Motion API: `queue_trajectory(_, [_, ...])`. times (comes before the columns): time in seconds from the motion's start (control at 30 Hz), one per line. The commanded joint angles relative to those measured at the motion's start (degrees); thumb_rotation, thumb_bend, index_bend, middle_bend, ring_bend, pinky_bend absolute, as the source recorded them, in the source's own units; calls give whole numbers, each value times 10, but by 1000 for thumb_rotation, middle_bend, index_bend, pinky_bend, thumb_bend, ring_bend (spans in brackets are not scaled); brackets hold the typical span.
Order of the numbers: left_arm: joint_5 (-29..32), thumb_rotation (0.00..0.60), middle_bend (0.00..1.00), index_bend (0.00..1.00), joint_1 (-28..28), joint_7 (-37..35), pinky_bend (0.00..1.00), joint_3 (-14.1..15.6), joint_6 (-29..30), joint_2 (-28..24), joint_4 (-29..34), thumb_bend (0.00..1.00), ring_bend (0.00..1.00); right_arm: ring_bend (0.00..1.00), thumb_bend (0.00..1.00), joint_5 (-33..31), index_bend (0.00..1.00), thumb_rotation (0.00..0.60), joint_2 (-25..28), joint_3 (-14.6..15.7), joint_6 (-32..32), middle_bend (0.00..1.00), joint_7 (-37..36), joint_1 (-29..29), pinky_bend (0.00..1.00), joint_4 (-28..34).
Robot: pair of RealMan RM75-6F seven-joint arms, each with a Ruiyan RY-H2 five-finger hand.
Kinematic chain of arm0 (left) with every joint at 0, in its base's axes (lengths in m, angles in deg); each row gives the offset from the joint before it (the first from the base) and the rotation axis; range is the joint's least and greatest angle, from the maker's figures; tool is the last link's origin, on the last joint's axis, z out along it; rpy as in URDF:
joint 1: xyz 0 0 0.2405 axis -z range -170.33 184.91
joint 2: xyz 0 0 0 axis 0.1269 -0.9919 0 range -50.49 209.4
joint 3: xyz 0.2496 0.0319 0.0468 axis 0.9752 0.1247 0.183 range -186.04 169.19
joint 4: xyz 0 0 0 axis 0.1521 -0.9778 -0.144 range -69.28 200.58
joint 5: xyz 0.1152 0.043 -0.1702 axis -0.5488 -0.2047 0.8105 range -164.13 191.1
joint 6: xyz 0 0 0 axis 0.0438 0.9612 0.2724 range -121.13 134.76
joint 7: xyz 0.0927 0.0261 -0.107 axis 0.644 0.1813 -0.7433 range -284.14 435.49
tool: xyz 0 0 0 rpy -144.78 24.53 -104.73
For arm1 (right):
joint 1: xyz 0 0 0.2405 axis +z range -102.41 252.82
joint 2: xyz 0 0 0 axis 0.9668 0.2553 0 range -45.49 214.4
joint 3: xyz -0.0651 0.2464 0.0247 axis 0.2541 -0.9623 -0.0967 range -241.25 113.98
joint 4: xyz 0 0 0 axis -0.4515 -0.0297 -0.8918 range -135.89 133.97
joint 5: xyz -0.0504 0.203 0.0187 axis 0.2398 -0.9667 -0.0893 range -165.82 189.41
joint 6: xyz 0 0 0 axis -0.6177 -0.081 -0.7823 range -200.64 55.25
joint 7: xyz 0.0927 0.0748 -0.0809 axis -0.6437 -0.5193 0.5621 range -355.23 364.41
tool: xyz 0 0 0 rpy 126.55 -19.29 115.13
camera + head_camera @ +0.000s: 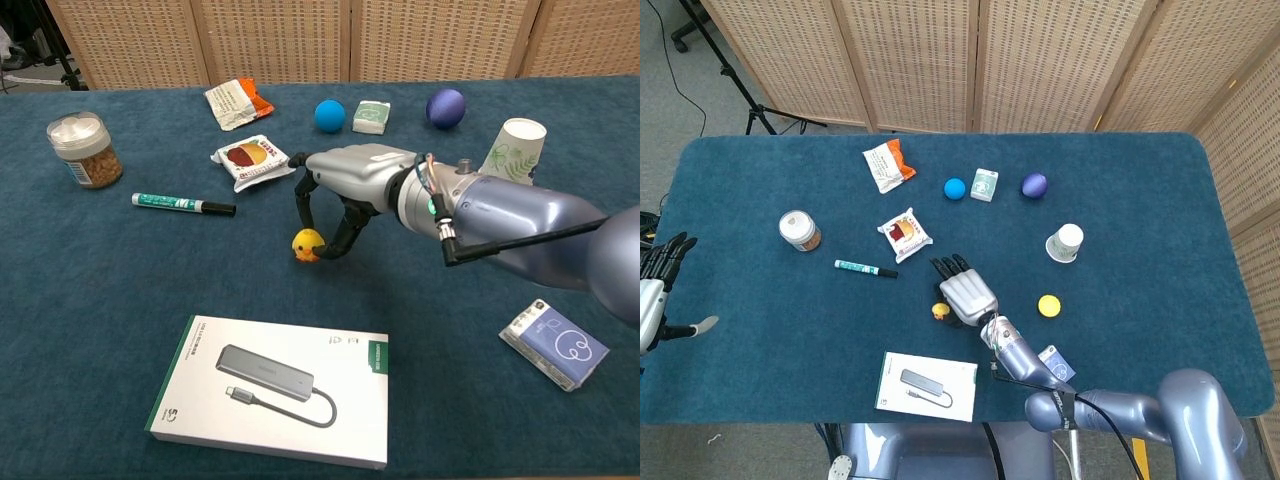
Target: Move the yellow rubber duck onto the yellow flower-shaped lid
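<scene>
The small yellow rubber duck (940,310) (307,244) sits pinched between the fingertips of my right hand (965,293) (345,185), just above the blue cloth near the table's middle front. The yellow flower-shaped lid (1049,305) lies flat on the cloth to the right of that hand, about a hand's width away; the chest view hides it behind my right forearm. My left hand (658,285) hangs over the table's left edge with its fingers spread and nothing in them.
A white boxed adapter (272,388) lies in front of the duck, a green marker (182,204) and a snack packet (252,158) behind it. A paper cup (1065,242), a blue card pack (553,343), a purple egg (1034,184), a blue ball (955,188) and a jar (798,230) stand around.
</scene>
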Motion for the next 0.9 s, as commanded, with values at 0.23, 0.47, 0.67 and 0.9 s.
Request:
queue_trajectory(0.23, [0,600,0,0,0,8,0,-1,-3,2,2,21,0,0,363,24,545,600,104,10,-49,0,2,-37,0,87])
queue_trajectory(0.47, [-9,600,0,0,1,24,0,3,-2,6,9,21,0,0,363,62,545,600,181,56,-72,0,-23,-88,0,125])
queue_trajectory(0.67, [-16,600,0,0,1,41,0,5,-1,10,17,21,0,0,363,97,545,600,214,88,-83,0,-56,-123,0,118])
queue_trajectory(0.9, [-22,600,0,0,1,49,0,8,-1,12,23,21,0,0,367,133,545,600,227,105,-94,0,-71,-145,0,104])
